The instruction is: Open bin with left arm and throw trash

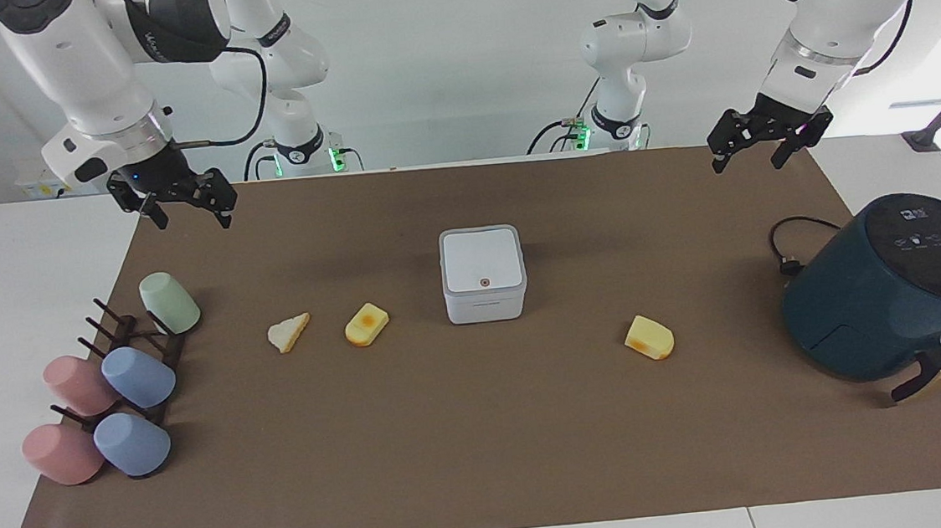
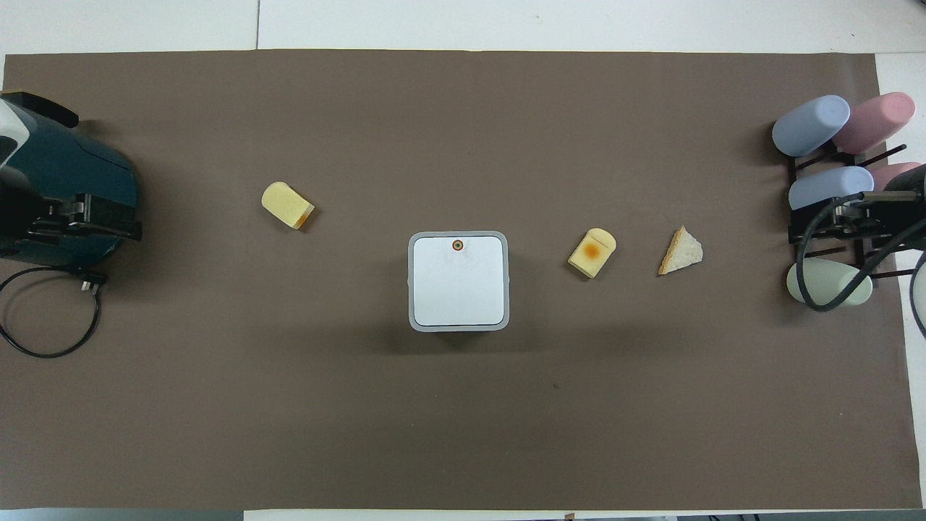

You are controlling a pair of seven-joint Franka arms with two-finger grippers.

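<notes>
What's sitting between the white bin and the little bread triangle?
One yellow slab with an orange spot lies between the white bin and the bread triangle; the overhead view shows it best. The rest is bare mat.
</notes>
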